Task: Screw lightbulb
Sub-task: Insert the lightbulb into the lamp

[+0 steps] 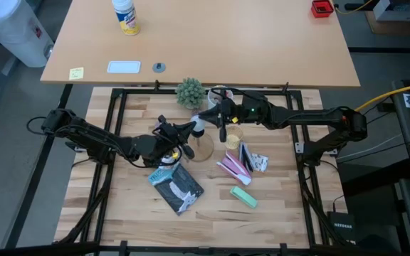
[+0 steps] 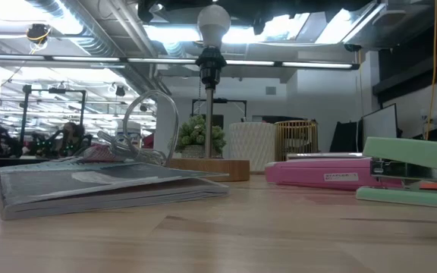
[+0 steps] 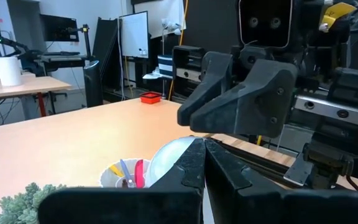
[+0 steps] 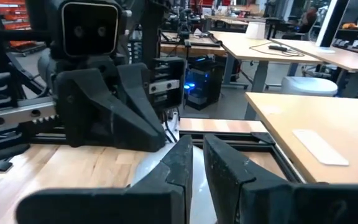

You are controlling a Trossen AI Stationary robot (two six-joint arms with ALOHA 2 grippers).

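Note:
The whitish lightbulb (image 2: 213, 23) sits upright in the black socket (image 2: 211, 61) of a thin-stemmed stand, which rests on its flat wooden base (image 2: 212, 168) at mid-table. My left gripper (image 1: 193, 127) reaches in level from the table's left. It is shut, its tips (image 3: 202, 152) right at the bulb's dome (image 3: 166, 158). My right gripper (image 1: 206, 116) comes in level from the right. It is slightly open (image 4: 197, 152), with the bulb (image 4: 146, 177) just past its fingertips. The two grippers face each other closely over the stand. My left gripper has its shut fingertips against or just short of the bulb's rounded side (image 3: 178, 149); I cannot tell whether they touch. My right gripper's slightly open fingertips stand just above and beside the bulb (image 4: 151, 171); its own fingers hide any contact, so I cannot tell.
A small potted plant (image 1: 189, 92) and a white pen cup (image 1: 221, 94) stand behind the stand. A clear cup (image 1: 233, 135), a pink stapler (image 1: 233, 167), a green stapler (image 1: 244, 197) and a dark packet (image 1: 178, 186) lie toward the near side.

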